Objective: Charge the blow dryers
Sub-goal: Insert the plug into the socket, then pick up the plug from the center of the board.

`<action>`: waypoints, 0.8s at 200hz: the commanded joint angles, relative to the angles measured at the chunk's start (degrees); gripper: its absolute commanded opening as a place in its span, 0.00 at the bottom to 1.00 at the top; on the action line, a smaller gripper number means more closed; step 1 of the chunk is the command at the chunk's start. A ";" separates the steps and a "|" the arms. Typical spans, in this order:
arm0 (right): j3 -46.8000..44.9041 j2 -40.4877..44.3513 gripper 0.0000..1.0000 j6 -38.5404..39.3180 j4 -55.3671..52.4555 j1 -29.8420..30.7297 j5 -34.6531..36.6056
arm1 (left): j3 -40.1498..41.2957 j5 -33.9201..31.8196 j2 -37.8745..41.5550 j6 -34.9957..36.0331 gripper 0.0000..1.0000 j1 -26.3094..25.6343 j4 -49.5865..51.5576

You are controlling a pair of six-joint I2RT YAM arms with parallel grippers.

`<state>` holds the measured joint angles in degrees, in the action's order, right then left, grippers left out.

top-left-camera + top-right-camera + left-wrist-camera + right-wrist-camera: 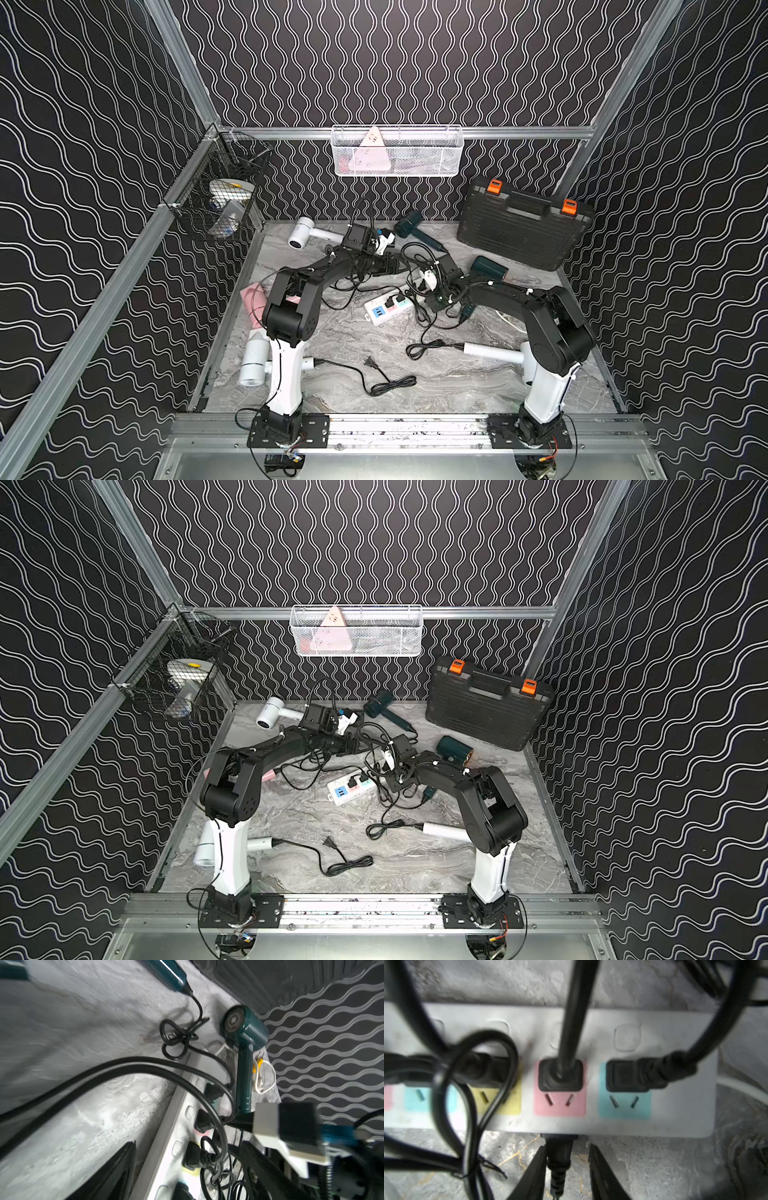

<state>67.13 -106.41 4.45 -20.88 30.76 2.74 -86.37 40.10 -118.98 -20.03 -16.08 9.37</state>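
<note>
In the right wrist view the white power strip (pixel 675 1105) lies across the picture, with black plugs in its pink, cyan and yellow sockets. My right gripper (pixel 566 1147) is open around a black plug (pixel 558 1153) at the strip's near edge. One finger touches the plug and a gap separates it from the other. My left gripper (pixel 188 1157) stands wide open over the strip (pixel 166 1147). Dark green blow dryers (pixel 409 224) (pixel 488 268), white ones (pixel 301 237) (pixel 253 361) (pixel 494 352) and a pink one (pixel 253 297) lie around the strip (pixel 388 309).
A loose plug (pixel 368 362) with a coiled cord lies on the marble floor in front. The black toolcase (pixel 523 222) leans at the back right. A white wire basket (pixel 397 151) hangs on the back wall and a black one (pixel 224 191) on the left rail. Tangled cords surround the strip.
</note>
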 commanded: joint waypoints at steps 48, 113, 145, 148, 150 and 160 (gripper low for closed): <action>-1.83 7.01 0.59 -5.33 -3.29 -1.84 1.98 | 13.01 -13.19 14.40 -11.67 0.89 0.10 -9.35; -6.25 23.06 1.00 -8.82 -3.86 -2.20 1.71 | 25.90 -21.11 31.84 -14.18 0.99 -1.60 -11.96; -8.86 32.39 1.00 -14.49 -5.16 -2.16 1.30 | 32.37 -27.86 41.62 -11.13 0.99 -5.66 -10.44; -9.15 33.15 1.00 -15.26 -5.28 -2.19 1.42 | 32.99 -28.67 42.47 -10.82 0.99 -6.20 -10.28; -9.35 33.69 1.00 -15.85 -5.37 -2.20 1.51 | 33.47 -29.18 43.12 -10.58 0.99 -6.52 -10.21; -10.64 36.37 1.00 -18.32 -5.57 -2.20 1.88 | 35.90 -32.26 46.11 -9.39 0.99 -8.06 -10.06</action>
<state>58.37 -74.67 -6.85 -24.56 28.51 3.97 -54.46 16.16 -77.89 -32.82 -21.50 -0.47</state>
